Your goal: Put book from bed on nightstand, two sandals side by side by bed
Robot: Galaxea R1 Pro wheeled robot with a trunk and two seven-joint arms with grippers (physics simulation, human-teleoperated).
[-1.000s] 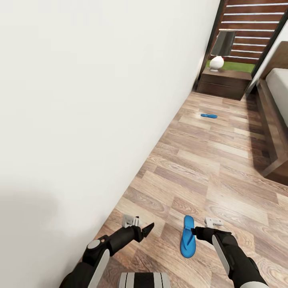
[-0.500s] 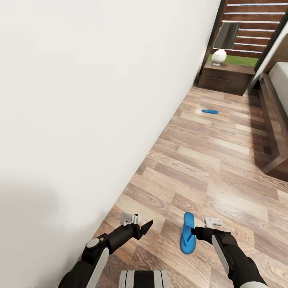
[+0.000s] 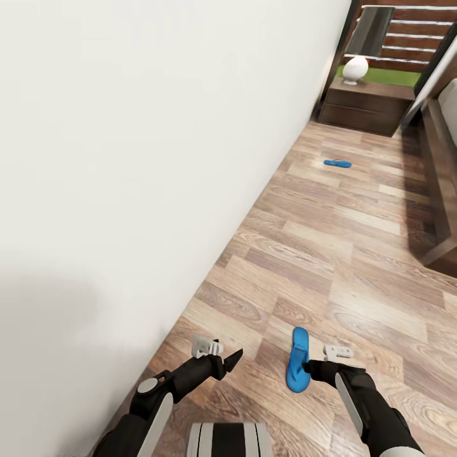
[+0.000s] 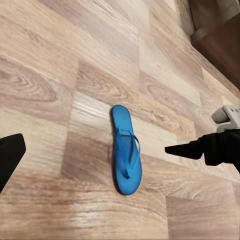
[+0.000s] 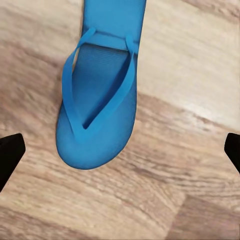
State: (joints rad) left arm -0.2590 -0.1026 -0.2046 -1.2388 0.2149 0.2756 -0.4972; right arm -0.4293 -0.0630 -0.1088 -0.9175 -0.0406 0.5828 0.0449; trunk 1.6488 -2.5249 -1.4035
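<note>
Head view: one sandal (image 3: 298,367) is noted flat on the floor (image 3: 355,254) beside the right gripper (image 3: 309,366); the second sandal (image 3: 337,164) lies well apart, toward the nightstand (image 3: 366,106).

Left wrist view: the left gripper's jaws are spread wide.

Right wrist view: jaws are spread wide, nothing held; the sandal (image 5: 99,100) is judged light, flexible, best pinched across an edge of the sole.

Both arms low, reaching fwd, elbows bent. Left gripper (image 3: 231,360) points inward toward right gripper (image 3: 309,366), fingers spread wide open. Right gripper jaws spread wide, fingertips (image 5: 10,155) at opp. edges of right wrist view.
</note>
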